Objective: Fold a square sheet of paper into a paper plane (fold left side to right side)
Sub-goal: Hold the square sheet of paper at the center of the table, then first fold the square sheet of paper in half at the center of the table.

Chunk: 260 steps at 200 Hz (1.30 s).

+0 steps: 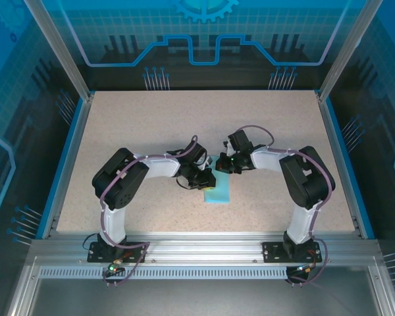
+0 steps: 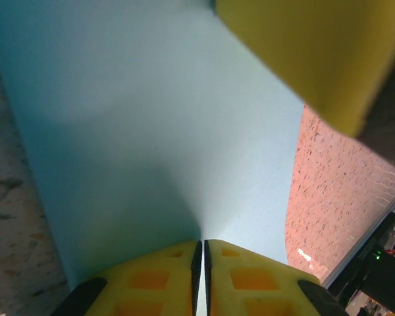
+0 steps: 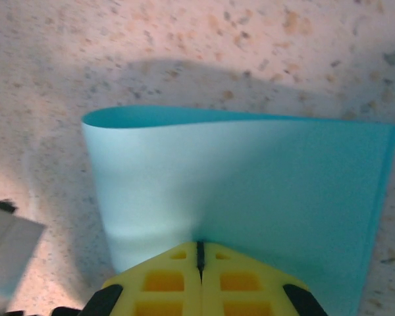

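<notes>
The sheet of paper [image 1: 218,192] lies near the middle of the table [image 1: 151,125], a little toward the near edge, and from above it reads as a narrow light-blue rectangle with its long sides running near to far. In the right wrist view the paper [image 3: 250,178] is doubled over on itself. One side is a soft rounded bend that stands slightly off the speckled surface [image 3: 184,33] rather than a pressed crease, and the opposite side ends in straight stacked edges. The left gripper [image 1: 203,179] sits at the left side of the paper. In its own camera its yellow fingers are drawn together to a thin slit [image 2: 203,253], and the pale blue sheet [image 2: 151,131] shows through that slit, lying beneath the fingers, not pinched. The right gripper [image 1: 225,163] is at the paper's far end, just right of the left one, the two nearly touching. Its fingers are pressed together with no gap [image 3: 199,253], with the tips over the paper's face; whether any paper is caught between them cannot be told. One yellow finger [image 2: 309,52] of the right gripper also shows large and blurred just above the sheet in the left wrist view.
</notes>
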Available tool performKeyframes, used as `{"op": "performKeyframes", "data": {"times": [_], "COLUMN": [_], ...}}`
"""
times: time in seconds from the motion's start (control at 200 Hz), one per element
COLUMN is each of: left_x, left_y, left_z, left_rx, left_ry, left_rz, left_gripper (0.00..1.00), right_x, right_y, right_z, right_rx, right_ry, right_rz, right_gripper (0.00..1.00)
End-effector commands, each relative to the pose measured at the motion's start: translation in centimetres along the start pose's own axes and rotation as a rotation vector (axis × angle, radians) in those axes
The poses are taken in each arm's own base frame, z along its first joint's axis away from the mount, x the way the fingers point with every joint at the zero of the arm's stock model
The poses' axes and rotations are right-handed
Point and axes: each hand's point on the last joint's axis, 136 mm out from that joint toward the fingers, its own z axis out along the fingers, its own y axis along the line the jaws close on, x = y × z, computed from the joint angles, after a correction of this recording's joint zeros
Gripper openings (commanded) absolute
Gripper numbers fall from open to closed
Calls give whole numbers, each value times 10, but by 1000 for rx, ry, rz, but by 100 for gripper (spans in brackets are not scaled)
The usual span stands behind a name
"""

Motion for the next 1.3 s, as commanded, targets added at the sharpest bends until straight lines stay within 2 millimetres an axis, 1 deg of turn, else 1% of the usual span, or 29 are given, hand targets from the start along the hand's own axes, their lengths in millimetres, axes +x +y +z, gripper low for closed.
{"op": "performKeyframes", "data": {"times": [0.0, 0.205, 0.415, 0.69, 0.94, 1.075, 1.14, 1.18, 1.235, 1.296], "left_x": [21, 30, 45, 68, 93, 101, 102, 101, 95, 84], "left_y": [29, 28, 28, 31, 43, 48, 47, 42, 33, 21], "left_z": [10, 5, -1, -10, -13, -16, -19, -22, -30, -44], "left_rx": [-106, -105, -92, -80, -90, -95, -91, -80, -69, -53], "left_ry": [49, 60, 75, 103, 132, 140, 132, 126, 105, 71], "left_rz": [-45, -36, -29, -27, -29, -28, -28, -25, -8, 18], "left_gripper": [15, 16, 16, 16, 16, 16, 16, 16, 17, 18], "right_x": [0, 7, 11, 11, 10, 9, 8, 8, 8, 8], "right_y": [-16, -36, -47, -52, -52, -52, -52, -50, -50, -49], "right_z": [4, 7, 7, 7, 9, 9, 9, 8, 8, 7], "right_rx": [58, 116, 144, 163, 165, 168, 168, 165, 164, 161], "right_ry": [30, 70, 86, 88, 97, 98, 98, 97, 97, 96], "right_rz": [29, 86, 119, 125, 122, 119, 116, 113, 110, 105], "right_gripper": [0, 0, 0, 0, 0, 0, 0, 0, 0, 0]}}
